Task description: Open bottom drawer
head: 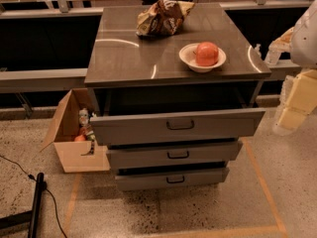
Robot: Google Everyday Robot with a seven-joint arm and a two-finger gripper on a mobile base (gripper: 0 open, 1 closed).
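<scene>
Only the one camera view, so here goes. The bottom drawer [171,178] is the lowest of three grey fronts on the cabinet, just above the floor, with its small dark handle [175,179] at centre. It sticks out less than the mid drawer [173,155] and the top drawer [176,125], so I'd call it barely open, if at all.

The gripper [296,108] hangs at the far right edge of the frame, off the cabinet's right side well above top-drawer height, touching nothing. I can't tell whether it's open or closed.

What matters for me: the handle sits down and to the left of the gripper, its long axis running left-right across the front. I reckon I need to drop low, come round front and pull toward the camera.
</scene>
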